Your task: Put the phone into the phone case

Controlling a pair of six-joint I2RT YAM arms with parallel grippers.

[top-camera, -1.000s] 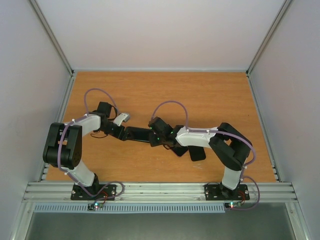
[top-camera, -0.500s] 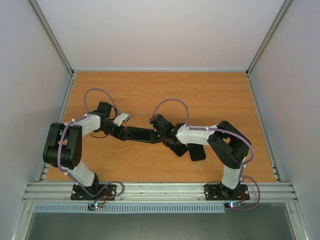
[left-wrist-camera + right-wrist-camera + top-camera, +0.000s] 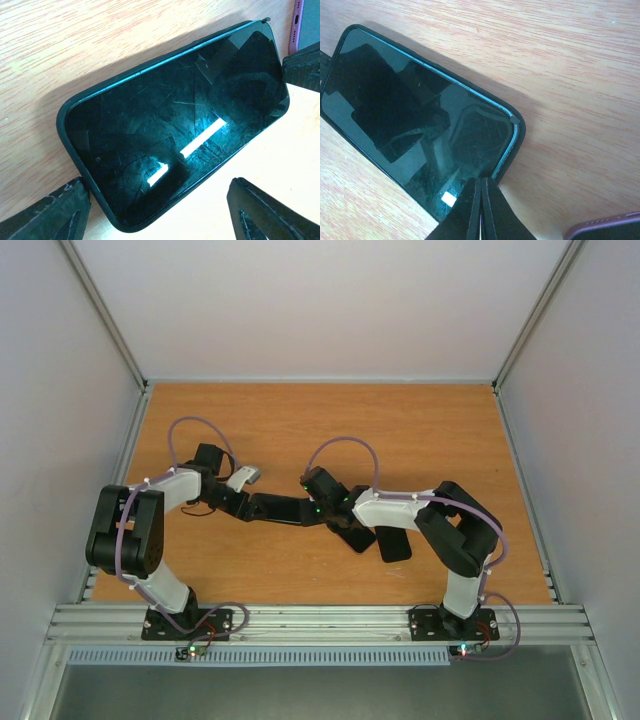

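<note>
Right gripper (image 3: 481,187), fingers together, is pressing the phone case (image 3: 516,136) corner; skidding off could be unseating the phone (image 3: 410,125).

The table (image 3: 300,430) is seen whole from above and behind the arm bases, faced down and forward. Both wrist views are held close over the phone (image 3: 175,125) (approached from opposite ends) and angled steeply down; it is shared by all three.

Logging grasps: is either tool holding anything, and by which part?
Left tool is open astride the phone at one end, gripping nothing. Right tool is shut at the case rim near a corner; a pinch cannot be told.
</note>
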